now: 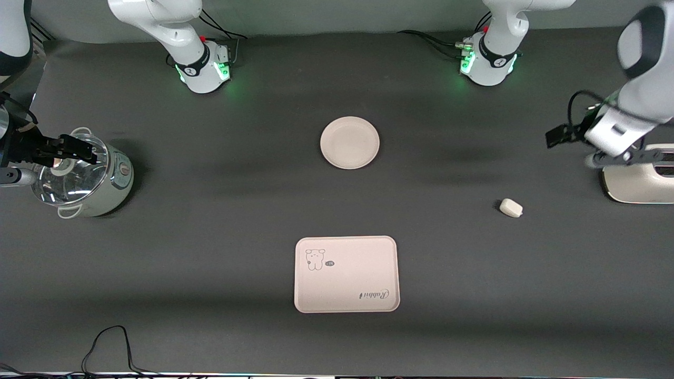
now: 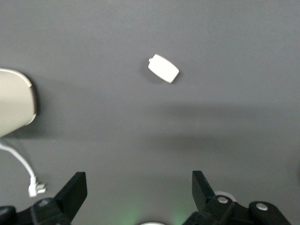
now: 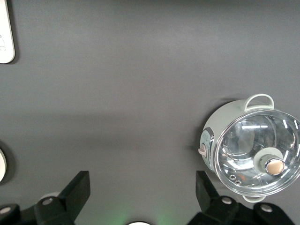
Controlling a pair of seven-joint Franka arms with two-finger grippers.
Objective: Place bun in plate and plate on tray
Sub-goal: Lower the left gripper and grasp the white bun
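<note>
Both end effectors stood wide and empty: the left end effector [image 2: 136, 194] should descend squarely over the bun [image 1: 511, 207], which lay apart from plate [image 1: 349, 142] and tray [image 1: 346, 274]; the right end effector [image 3: 140, 194] waited over the pot [image 1: 84, 176].

A small pale green pot [image 1: 87, 181] with a glass lid [image 1: 68, 173] stands near the table's [image 1: 210, 237] edge at the right arm's end. A cream appliance [image 1: 640, 181] sits at the left arm's end.
</note>
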